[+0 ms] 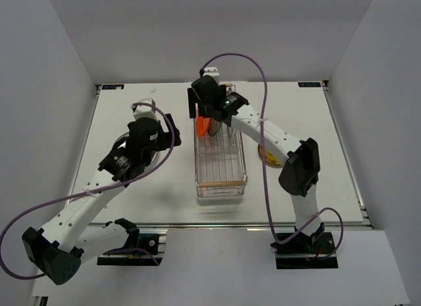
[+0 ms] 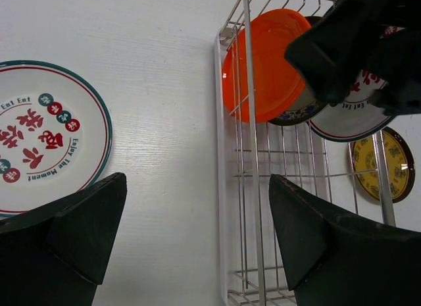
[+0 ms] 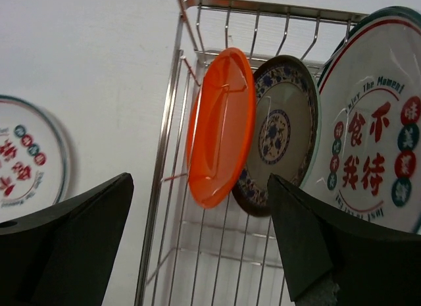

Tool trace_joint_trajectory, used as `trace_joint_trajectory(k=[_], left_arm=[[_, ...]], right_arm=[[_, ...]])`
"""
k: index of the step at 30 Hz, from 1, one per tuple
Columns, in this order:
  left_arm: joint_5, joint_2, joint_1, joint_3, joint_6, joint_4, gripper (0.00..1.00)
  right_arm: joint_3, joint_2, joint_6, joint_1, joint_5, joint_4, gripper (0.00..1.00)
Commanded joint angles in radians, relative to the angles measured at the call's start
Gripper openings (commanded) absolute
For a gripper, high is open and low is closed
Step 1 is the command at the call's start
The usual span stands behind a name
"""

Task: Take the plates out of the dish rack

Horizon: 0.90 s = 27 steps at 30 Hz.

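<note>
table (image 1: 164, 187): white, flat; carries the rack and two loose plates.
dish rack (image 1: 221, 183): chrome wire, long, wooden bar at its near end; stands mid-table, three plates on edge at its far end.
right gripper (image 3: 199, 179): above the rack's far end, fingers spread wide, holding nothing.
left gripper (image 2: 197, 181): over bare table just left of the rack, fingers spread wide, holding nothing.
white lettered plate (image 3: 375, 141): in the rack, rightmost of the three.
second white lettered plate (image 2: 46, 135): flat on the table, left of the rack.
blue-patterned plate (image 3: 279, 131): in the rack, middle.
orange plate (image 3: 220, 128): in the rack, leftmost, against the left wall.
yellow plate (image 2: 381, 164): flat on the table, right of the rack.
</note>
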Motion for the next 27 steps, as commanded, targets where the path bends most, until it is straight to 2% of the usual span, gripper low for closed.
trace_joint_trajectory(k=[1,6,11,12,14,15,21,23,27], left_arm=[[-0.016,-0.026,0.001,0.003,-0.002,-0.004,0.98],[-0.017,-0.035,0.001,-0.014,0.001,0.004,0.98],[-0.011,-0.02,0.001,-0.011,0.002,0.004,0.98],[-0.011,-0.019,0.001,-0.012,0.004,0.005,0.98],[-0.016,-0.012,0.001,-0.009,0.004,0.002,0.98],[-0.016,-0.011,0.001,-0.005,0.004,-0.001,0.98],[-0.019,-0.017,0.001,-0.003,0.004,0.0,0.98],[-0.019,-0.019,0.001,-0.002,0.004,0.0,0.98],[-0.02,-0.019,0.001,-0.002,0.004,-0.001,0.98]], right_arm=[[0.105,0.085,0.043,-0.007,0.124,-0.037,0.88],[0.139,0.153,0.104,-0.019,0.159,-0.03,0.78],[0.102,0.154,0.15,-0.042,0.165,-0.018,0.69],[0.095,0.156,0.152,-0.05,0.159,-0.014,0.63],[0.075,0.156,0.153,-0.051,0.136,0.002,0.59],[0.071,0.162,0.153,-0.058,0.124,0.005,0.53],[0.075,0.183,0.153,-0.067,0.09,0.005,0.46],[0.071,0.182,0.153,-0.068,0.09,0.008,0.35],[0.061,0.17,0.138,-0.068,0.075,0.029,0.23]])
